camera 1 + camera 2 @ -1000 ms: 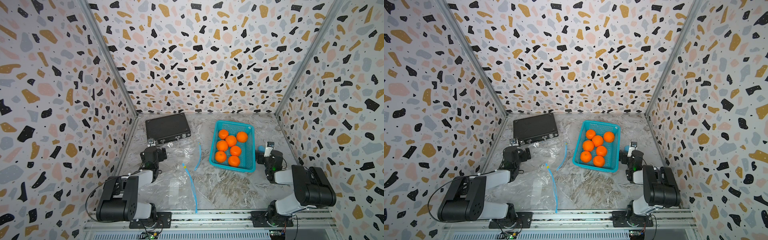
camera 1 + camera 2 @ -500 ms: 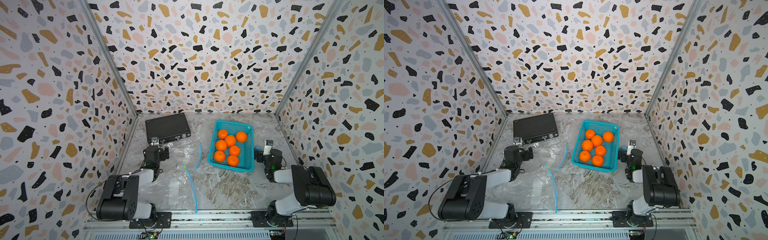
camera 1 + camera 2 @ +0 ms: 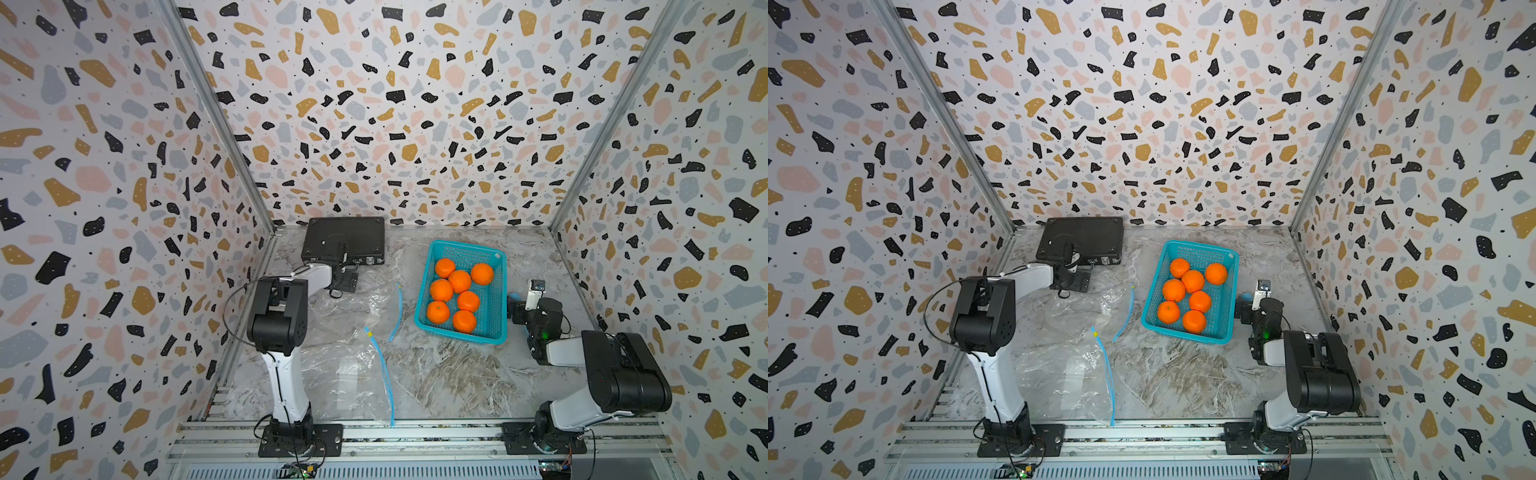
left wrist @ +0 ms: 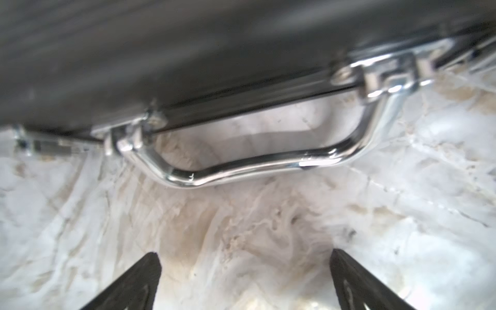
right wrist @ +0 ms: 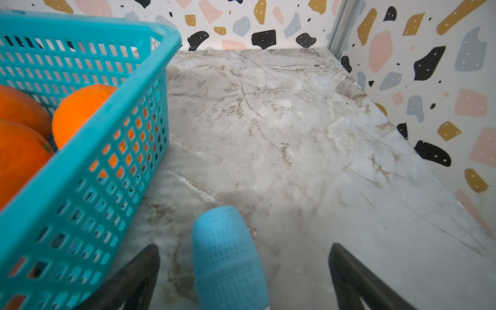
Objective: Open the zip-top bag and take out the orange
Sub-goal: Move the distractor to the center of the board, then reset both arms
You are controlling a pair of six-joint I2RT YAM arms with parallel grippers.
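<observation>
Lying flat by the front-left corner of the marble worktop (image 3: pixel 449 374) (image 3: pixel 1175 374), the zip-top bag (image 3: pixel 345 365) (image 3: pixel 1059 365) shows in both top views as clear, wrinkled film. Its pale blue zip strip (image 3: pixel 383 374) (image 3: pixel 1106 374) runs along the side facing the worktop's middle and reaches the front edge. A second blue strip (image 3: pixel 398 307) (image 3: pixel 1128 307) lies further back on more crumpled film; whether it belongs to the same bag I cannot tell. Seven oranges (image 3: pixel 459 280) (image 3: pixel 1192 280) sit in a teal basket (image 3: pixel 461 337) (image 3: pixel 1183 334) toward the right edge. The left gripper (image 3: pixel 344 282) (image 3: pixel 1074 283) hangs just before a black case (image 3: pixel 345 237) (image 3: pixel 1084 232) in the back-left corner. The right gripper (image 3: pixel 517 305) (image 3: pixel 1246 305) sits just beside the basket's right wall.

Seen from the left wrist, the left gripper (image 4: pixel 244 257) stands wide over bare worktop, facing the case's chrome handle (image 4: pixel 241 171).

Seen from the right wrist, the right gripper (image 5: pixel 244 248) is likewise spread wide and grips nothing. A pale blue gridded stub (image 5: pixel 228 255) shows between its fingers, and the basket's mesh wall (image 5: pixel 107 193) stands close alongside.
</observation>
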